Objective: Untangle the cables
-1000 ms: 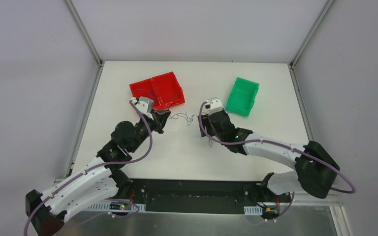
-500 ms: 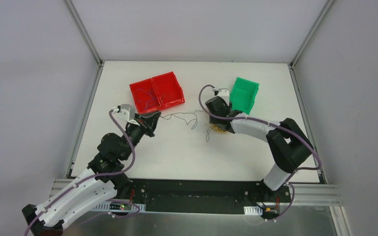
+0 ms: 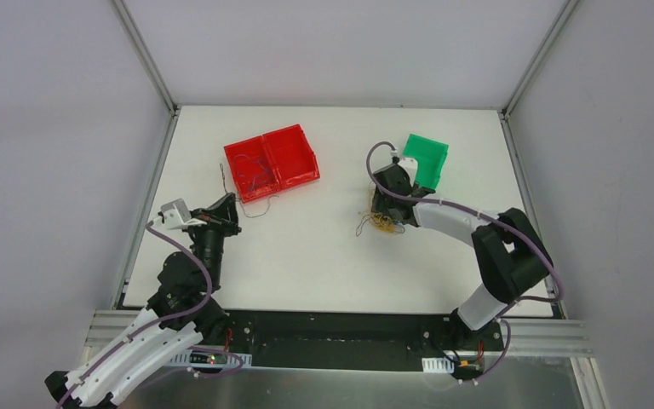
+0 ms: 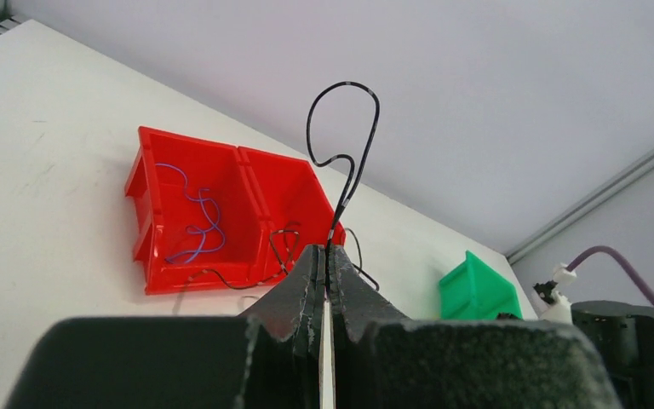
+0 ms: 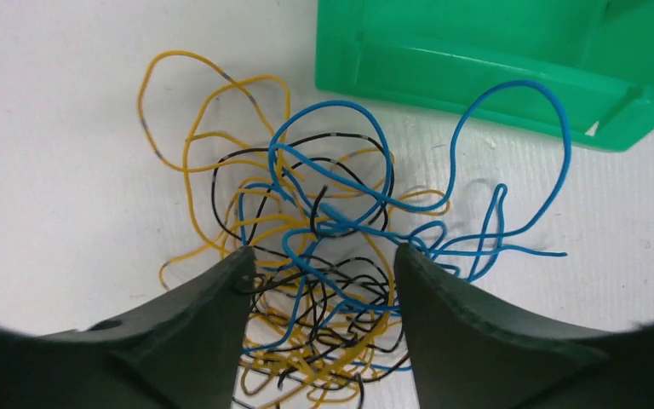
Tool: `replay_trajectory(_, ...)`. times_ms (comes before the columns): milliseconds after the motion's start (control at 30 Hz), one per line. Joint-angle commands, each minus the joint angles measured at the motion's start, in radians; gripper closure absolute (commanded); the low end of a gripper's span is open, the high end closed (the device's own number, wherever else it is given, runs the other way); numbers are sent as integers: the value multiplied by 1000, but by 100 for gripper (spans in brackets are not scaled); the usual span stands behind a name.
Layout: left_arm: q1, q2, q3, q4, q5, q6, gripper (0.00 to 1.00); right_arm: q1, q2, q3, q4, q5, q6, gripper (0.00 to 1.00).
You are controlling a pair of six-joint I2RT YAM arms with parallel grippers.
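Note:
A tangle of thin yellow, blue and black cables [image 5: 324,221] lies on the white table just in front of the green bin [image 5: 477,60]; it also shows in the top view [image 3: 381,224]. My right gripper [image 5: 324,260] is open, its fingers either side of the tangle, just above it [image 3: 389,204]. My left gripper [image 4: 327,256] is shut on a single black cable [image 4: 345,128], whose loop sticks up beyond the fingertips. In the top view the left gripper [image 3: 224,207] is in front of the red bin's left corner.
A red two-compartment bin [image 3: 272,158] stands at the back left; a blue cable [image 4: 194,223] lies in its left compartment and a black one [image 4: 279,249] hangs from my left gripper, in front of the bin. The green bin [image 3: 422,164] stands back right, beside the right wrist.
My left gripper moved left, and the black cable it holds no longer stretches across to the tangle. My right gripper moved right, toward the green bin, and now sits over the tangle.

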Motion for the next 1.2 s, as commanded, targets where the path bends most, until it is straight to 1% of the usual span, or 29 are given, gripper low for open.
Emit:
replay_trajectory(0, 6, 85, 30, 75, 110, 22, 100, 27, -139, -40, 20, -7, -16, 32)
replay_trajectory(100, 6, 176, 82, 56, 199, 44, 100, 55, -215, -72, 43, 33, -41, 27)
replay_trajectory(233, 6, 255, 112, 43, 212, 37, 100, 61, -311, -114, 68, 33, -42, 24)
replay_trajectory(333, 5, 280, 108, 73, 228, 44, 100, 60, -388, -153, 94, 28, -41, 18)
replay_trajectory(433, 5, 314, 110, 109, 195, 52, 100, 60, -466, -189, 129, 21, -37, 10)
replay_trajectory(467, 5, 327, 116, 121, 176, 48, 100, 60, -484, -198, 139, 21, -36, 9)
replay_trajectory(600, 5, 399, 163, 148, 151, 15, 100, 60, -537, -218, 144, 34, -30, 8)
replay_trajectory(700, 5, 486, 231, 172, 118, 3, 100, 60, -565, -228, 144, 41, -29, 8)
replay_trajectory(767, 6, 548, 297, 160, 66, 20, 100, 60, -578, -236, 143, 40, -26, 8)
replay_trajectory(867, 12, 639, 392, 155, -3, 94, 100, 60, -593, -243, 143, 44, -24, 7)
replay_trajectory(933, 43, 698, 439, 165, -19, 126, 100, 61, -600, -242, 143, 47, -25, 7)
replay_trajectory(967, 68, 721, 463, 161, -4, 126, 100, 60, -602, -245, 143, 51, -26, 7)
replay_trajectory(1100, 214, 795, 566, 73, 139, 26, 100, 59, -616, -256, 172, 65, -24, 6)
replay_trajectory(1167, 262, 844, 609, 73, 197, 16, 100, 59, -621, -262, 182, 58, -24, 6)
